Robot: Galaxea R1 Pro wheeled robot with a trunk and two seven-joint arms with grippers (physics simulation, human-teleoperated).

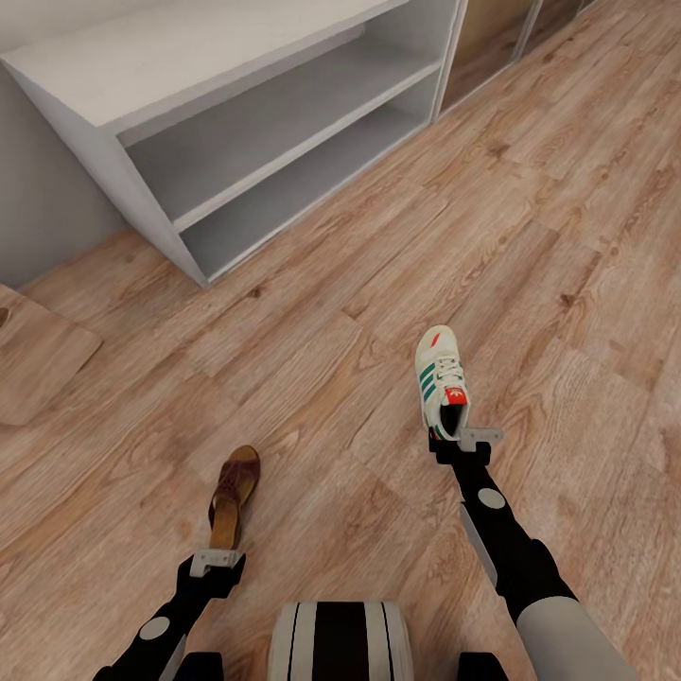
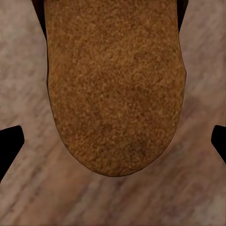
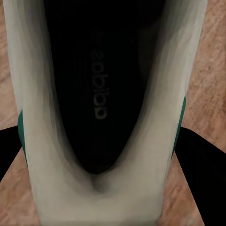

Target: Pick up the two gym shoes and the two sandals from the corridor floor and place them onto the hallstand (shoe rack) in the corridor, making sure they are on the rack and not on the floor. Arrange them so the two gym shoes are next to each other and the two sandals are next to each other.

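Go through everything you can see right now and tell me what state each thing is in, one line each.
sandal: at the left pincer, heel end toward it, top side seen by the left wrist camera.
gym shoe: at the right pincer, heel end toward it, toe pointing away.
hallstand: both open shelves bare, no shoes on it.
floor: bare wood planks around the robot.
left pincer: grip cannot be told.
right pincer: fingers flank the shoe's heel, grip cannot be told.
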